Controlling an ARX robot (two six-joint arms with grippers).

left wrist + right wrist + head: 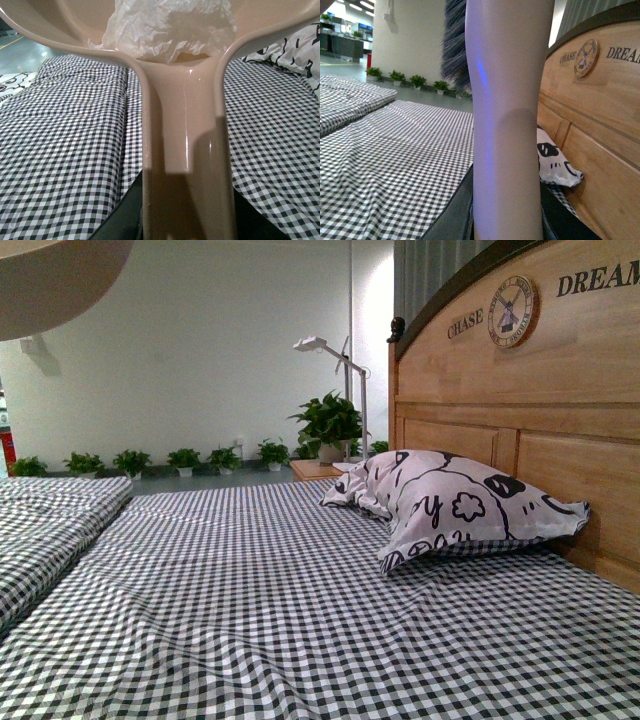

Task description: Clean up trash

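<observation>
In the left wrist view, a beige dustpan (185, 125) fills the frame, its handle running down into my left gripper (186, 220), which is shut on it. Crumpled white trash (167, 27) lies in the pan's scoop. A corner of the dustpan (50, 280) shows at the upper left of the front view. My right gripper (506, 220) is shut on the pale handle of the brush (507, 115), whose dark bristles (455, 50) stick up behind it. Both tools hang above the checked bed sheet (280, 620).
A patterned white pillow (450, 505) leans against the wooden headboard (540, 390) on the right. A folded checked quilt (45, 510) lies on the left of the bed. Potted plants (180, 458), a nightstand (315, 469) and a white lamp (335, 360) stand beyond the bed's far end.
</observation>
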